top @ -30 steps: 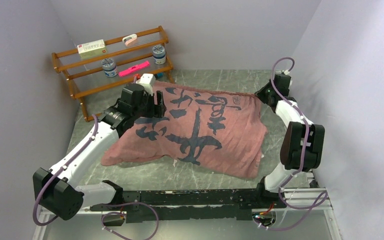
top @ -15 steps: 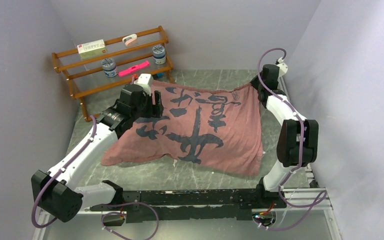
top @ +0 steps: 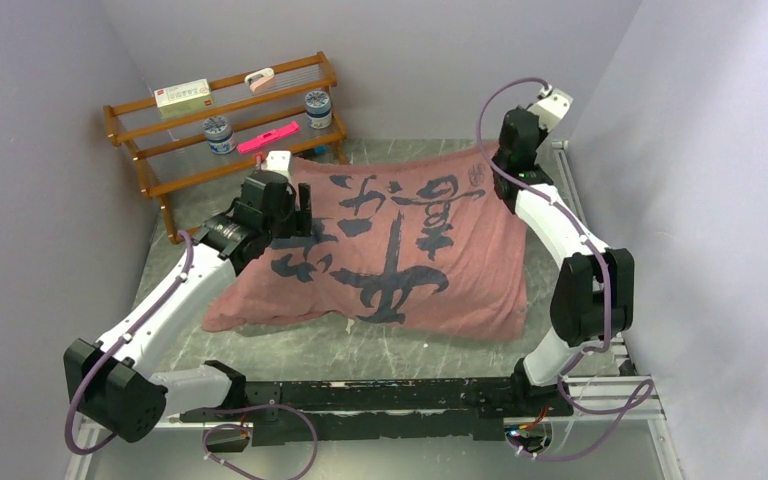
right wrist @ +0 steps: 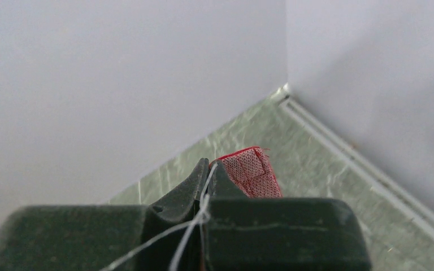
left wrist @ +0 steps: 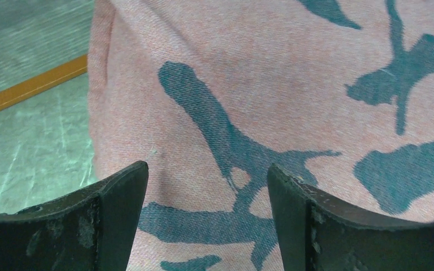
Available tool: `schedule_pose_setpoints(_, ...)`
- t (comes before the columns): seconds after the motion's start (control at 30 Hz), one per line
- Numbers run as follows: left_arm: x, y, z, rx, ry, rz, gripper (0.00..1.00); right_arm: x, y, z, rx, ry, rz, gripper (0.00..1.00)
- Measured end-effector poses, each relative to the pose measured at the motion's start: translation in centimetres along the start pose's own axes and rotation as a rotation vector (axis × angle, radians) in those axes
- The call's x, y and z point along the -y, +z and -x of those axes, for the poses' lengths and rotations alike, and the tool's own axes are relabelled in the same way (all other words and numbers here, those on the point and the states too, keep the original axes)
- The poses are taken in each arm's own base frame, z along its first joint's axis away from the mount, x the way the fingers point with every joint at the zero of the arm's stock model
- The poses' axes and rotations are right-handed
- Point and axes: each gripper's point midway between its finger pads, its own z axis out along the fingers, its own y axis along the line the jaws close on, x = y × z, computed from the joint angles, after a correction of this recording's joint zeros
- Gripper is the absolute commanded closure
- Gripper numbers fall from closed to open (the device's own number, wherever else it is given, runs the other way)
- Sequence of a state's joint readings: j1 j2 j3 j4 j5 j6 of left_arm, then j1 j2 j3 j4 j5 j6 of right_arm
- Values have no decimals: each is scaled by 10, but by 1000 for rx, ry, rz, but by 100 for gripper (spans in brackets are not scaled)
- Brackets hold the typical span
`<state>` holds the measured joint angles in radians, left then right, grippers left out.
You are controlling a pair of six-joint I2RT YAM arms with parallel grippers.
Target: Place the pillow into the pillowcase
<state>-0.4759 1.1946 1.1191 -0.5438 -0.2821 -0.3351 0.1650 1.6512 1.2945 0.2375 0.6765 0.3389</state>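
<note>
pillowcase [top: 410, 250]: plump (filling unseen) | right claw [right wrist: 208, 167]: pinching its corner

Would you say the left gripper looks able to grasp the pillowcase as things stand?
Probably yes: the left gripper hangs open right over the pillowcase, with nothing between them.

High rear overview, wrist closeups share pillowcase [top: 460, 285]
</note>
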Motion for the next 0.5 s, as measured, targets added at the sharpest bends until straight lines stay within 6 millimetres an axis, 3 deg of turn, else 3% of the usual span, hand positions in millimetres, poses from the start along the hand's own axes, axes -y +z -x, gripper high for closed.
schedule_pose_setpoints(0.17,-22,4,-3,-21,-29,71,16,1,2,64,124,-41,-80,100)
schedule_pose_setpoints(0.27,-30,3,-2,-21,-42,89,15,-6,11,87,166,-57,-109,100)
schedule_pose_setpoints(0.37,-30,0,-8,-47,-30,75,14,-16,28,85,151,-90,-126,100)
schedule_pose_setpoints(0.5,-24,-6,-15,-79,-24,30,14,-22,57,55,72,-167,-158,100)
